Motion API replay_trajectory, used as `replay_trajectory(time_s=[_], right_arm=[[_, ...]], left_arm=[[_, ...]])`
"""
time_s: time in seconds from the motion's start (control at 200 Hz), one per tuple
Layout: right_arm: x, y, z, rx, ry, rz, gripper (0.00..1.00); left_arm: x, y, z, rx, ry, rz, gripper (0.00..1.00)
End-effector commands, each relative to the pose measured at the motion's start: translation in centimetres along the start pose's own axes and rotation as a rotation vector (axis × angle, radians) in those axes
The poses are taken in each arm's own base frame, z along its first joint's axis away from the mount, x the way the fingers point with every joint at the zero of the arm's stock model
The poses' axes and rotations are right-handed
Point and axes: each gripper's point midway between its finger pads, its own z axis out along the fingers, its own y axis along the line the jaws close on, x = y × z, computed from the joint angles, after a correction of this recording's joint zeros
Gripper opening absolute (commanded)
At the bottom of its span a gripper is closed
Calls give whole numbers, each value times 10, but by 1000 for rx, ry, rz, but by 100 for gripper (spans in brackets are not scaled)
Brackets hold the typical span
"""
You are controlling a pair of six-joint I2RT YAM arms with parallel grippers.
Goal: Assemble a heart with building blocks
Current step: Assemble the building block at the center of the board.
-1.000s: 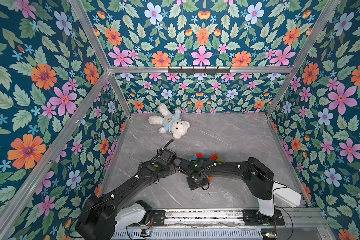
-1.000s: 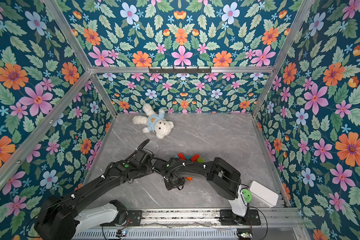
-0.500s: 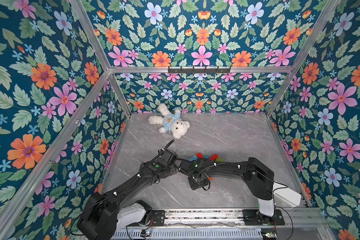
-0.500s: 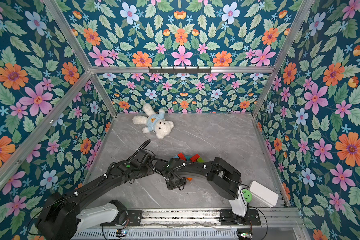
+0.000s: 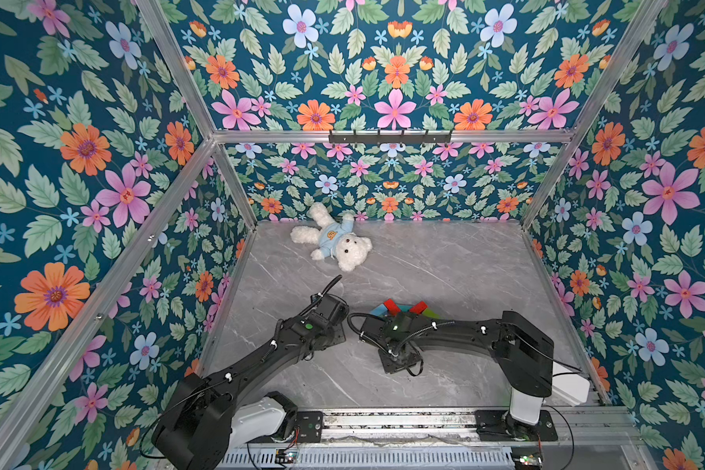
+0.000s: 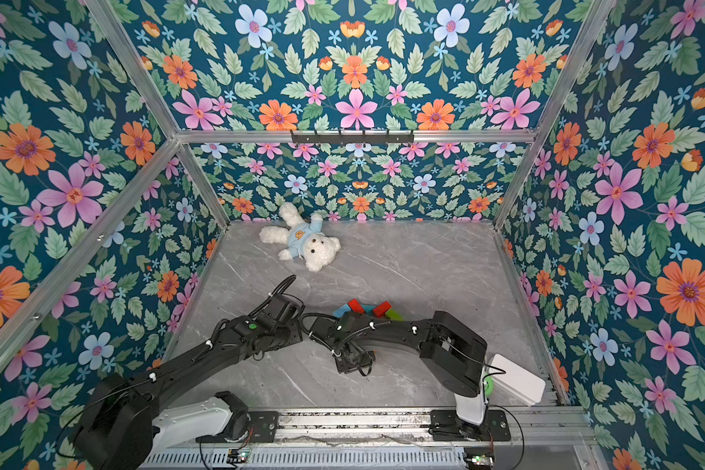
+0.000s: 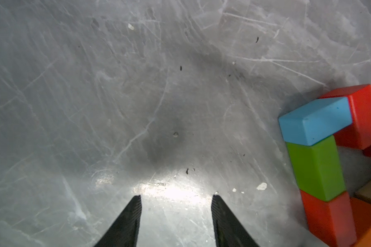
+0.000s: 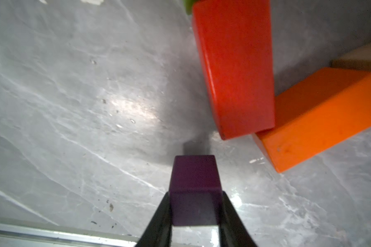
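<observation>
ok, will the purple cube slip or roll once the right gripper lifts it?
Probably rigid: the purple cube has crisp painted edges. Its flat faces sit square in the right gripper, so rolling is unlikely. The smooth paint might slip slightly.

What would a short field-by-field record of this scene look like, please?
Left pincer: open, empty, over bare table
Right pincer: shut on purple cube
Progress: outline partly laid; light blue brick, green brick, red brick and orange brick touch in a chain
Gap: purple cube is apart from the red and orange bricks
Bystander: teddy bear, at the far end of the table
</observation>
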Motion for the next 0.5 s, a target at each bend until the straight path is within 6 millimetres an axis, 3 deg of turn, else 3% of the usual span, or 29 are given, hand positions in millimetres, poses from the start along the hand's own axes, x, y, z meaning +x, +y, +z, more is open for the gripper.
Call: replay_trajectory(time_s=[0.0,0.1,0.195,0.26,0.365,0.495], right_arm=[[2,-8,1,31,-1,27,31],[1,-13,2,67,0,34,38],[3,-17,1,80,-4,56,56],[6,-19,-3,83,-9,70,61],[11,-19,-8,64,-8,113,62],[12,-7,-5,2,12,157,54]], left_arm=[[-1,-2,1,10,-6,-1,56],[-3,-5,1,18,-10,-6,56],[-3,-7,1,28,-9,-8,56],[-4,-8,2,33,-10,-8,56],[-6,-10,1,36,-14,-5,56],[-10,-12,-1,42,-26,-2,56]])
